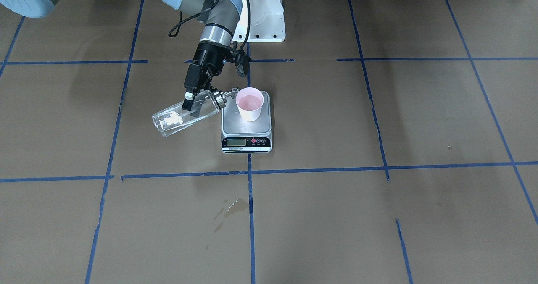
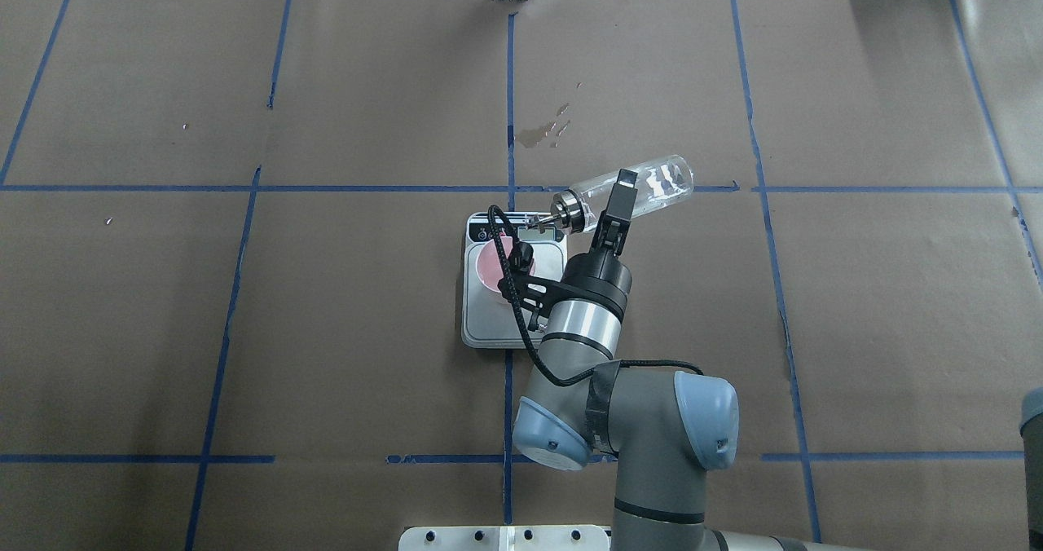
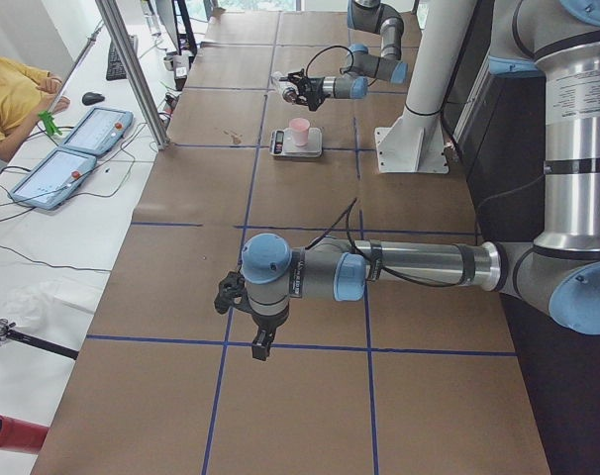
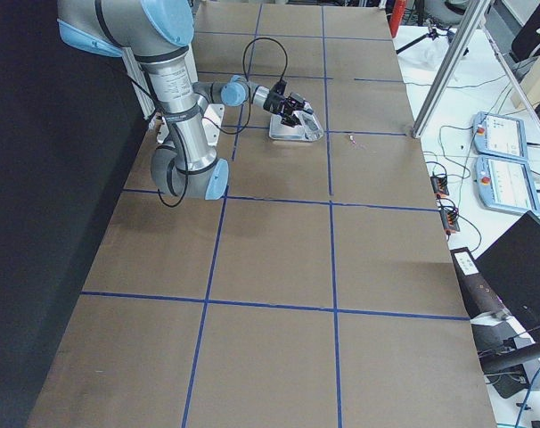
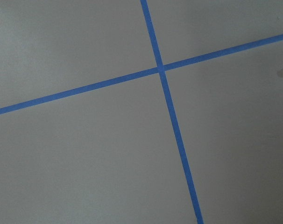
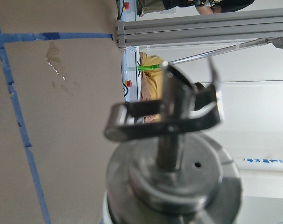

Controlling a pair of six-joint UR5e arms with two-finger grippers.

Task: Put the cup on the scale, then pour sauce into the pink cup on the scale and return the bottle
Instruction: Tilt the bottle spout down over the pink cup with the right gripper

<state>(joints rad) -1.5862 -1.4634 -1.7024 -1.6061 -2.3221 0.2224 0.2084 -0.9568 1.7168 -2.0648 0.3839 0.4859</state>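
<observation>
The pink cup (image 1: pixel 249 104) stands upright on the silver platform of the scale (image 1: pixel 246 128), near the robot's side of it. My right gripper (image 1: pixel 191 100) is shut on the clear glass bottle (image 1: pixel 181 117), which hangs tilted almost flat. Its metal spout (image 1: pixel 229 94) points at the cup's rim. From overhead the bottle (image 2: pixel 652 182) lies to the right of the scale (image 2: pixel 489 323) and cup (image 2: pixel 489 264). The right wrist view is filled by the bottle's collar and pourer (image 6: pixel 172 154). The sauce is too clear to make out. My left gripper (image 3: pixel 263 346) hangs over bare table, far from the scale; I cannot tell its state.
A wet stain (image 1: pixel 233 206) marks the brown paper on the operators' side of the scale. The white robot base (image 1: pixel 262 17) stands behind the scale. Blue tape lines cross the table. Two tablets (image 3: pixel 72 153) and a seated person (image 3: pixel 13 94) are beyond the table's edge.
</observation>
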